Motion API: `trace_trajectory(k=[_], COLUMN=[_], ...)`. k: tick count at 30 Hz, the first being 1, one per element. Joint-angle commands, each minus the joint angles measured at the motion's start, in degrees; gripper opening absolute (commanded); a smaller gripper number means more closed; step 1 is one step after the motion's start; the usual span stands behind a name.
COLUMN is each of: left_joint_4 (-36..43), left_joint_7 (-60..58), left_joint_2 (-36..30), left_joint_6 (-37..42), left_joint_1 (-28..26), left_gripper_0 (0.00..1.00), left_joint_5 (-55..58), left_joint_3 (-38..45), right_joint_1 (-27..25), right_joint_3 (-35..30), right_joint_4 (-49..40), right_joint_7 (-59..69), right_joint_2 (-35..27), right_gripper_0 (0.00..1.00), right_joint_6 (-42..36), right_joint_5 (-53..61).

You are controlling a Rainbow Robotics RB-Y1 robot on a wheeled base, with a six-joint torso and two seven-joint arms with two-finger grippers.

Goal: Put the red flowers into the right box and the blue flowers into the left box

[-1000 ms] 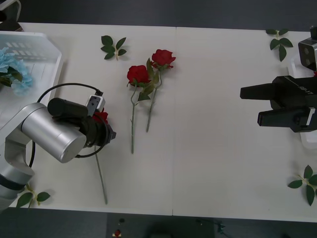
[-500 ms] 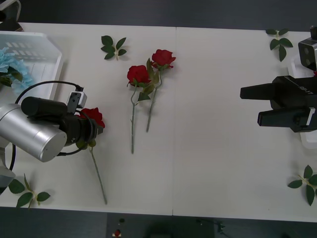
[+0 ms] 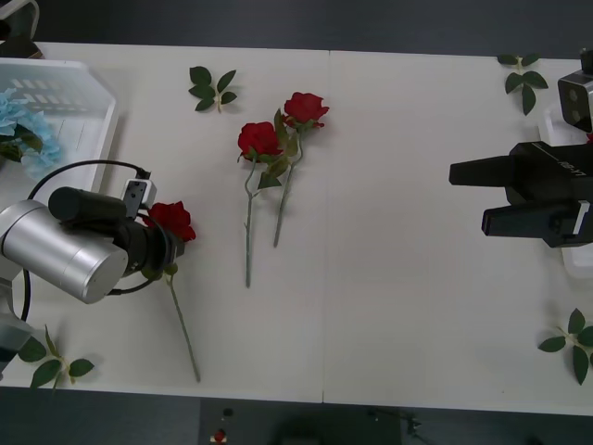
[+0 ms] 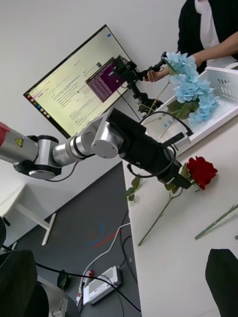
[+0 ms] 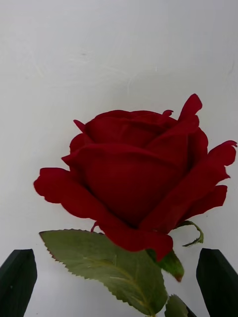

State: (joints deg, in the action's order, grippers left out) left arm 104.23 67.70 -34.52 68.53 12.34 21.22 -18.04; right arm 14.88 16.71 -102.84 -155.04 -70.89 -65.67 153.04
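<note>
Hovering my left gripper point(image 5: 119, 285), fingers spread, around a rose point(image 3: 172, 220); left box point(image 3: 88, 93) holding blue flowers point(image 3: 23, 134); right gripper point(image 3: 468, 197) waiting, spread.

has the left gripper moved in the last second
Yes. The left gripper has pulled back toward the robot's left, away from the pair of roses mid-table, uncovering the bloom of the near rose, whose stem lies where it did.

A white table point(image 3: 398, 232) holds three red roses point(image 3: 259, 141), scattered leaf sprigs point(image 3: 212, 88) and a slotted basket point(image 3: 88, 93).
</note>
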Motion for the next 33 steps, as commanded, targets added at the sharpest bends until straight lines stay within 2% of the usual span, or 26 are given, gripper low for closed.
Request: trace_trajectory(k=[1, 4, 10, 12, 18, 21, 27, 33], left_joint_4=[-1.0, -2.0, -2.5, -2.5, -1.4, 1.8, 12.6, 19.5], left_joint_7=[1.3, 1.8, 1.8, 1.9, 1.9, 1.9, 2.4, 4.0], left_joint_2=[1.2, 1.9, 2.4, 2.4, 2.3, 1.6, 0.9, 0.4], left_joint_6=[-1.6, -2.1, -3.4, -3.7, -3.7, -2.6, 4.7, 6.4], left_joint_1=[-0.1, 0.1, 0.2, 0.3, 0.9, 0.9, 0.9, 0.9], left_gripper_0=[0.79, 0.49, 0.03, 0.0, 0.0, 0.0, 0.0, 0.0], left_joint_5=[-0.3, -0.8, -5.0, -5.6, -3.5, -0.1, 11.7, 21.1], left_joint_3=[-0.2, -0.4, -3.1, -3.5, -3.6, -2.3, 5.3, 10.7], right_joint_1=[0.2, 0.2, 0.2, 0.2, 0.2, 0.2, 0.2, 0.2], right_joint_3=[-0.3, -0.3, -0.3, -0.3, -0.3, -0.3, -0.3, -0.3], right_joint_4=[-1.3, -1.3, -1.3, -1.3, -1.3, -1.3, -1.3, -1.3], right_joint_7=[0.0, 0.0, 0.0, 0.0, 0.0, 0.0, 0.0, 0.0], right_joint_2=[-1.0, -1.0, -1.0, -1.0, -1.0, -1.0, -1.0, -1.0], right_gripper_0=[1.0, 1.0, 1.0, 1.0, 1.0, 1.0, 1.0, 1.0], right_joint_6=[0.2, 0.2, 0.2, 0.2, 0.2, 0.2, 0.2, 0.2], right_joint_5=[0.5, 0.5, 0.5, 0.5, 0.5, 0.5, 0.5, 0.5])
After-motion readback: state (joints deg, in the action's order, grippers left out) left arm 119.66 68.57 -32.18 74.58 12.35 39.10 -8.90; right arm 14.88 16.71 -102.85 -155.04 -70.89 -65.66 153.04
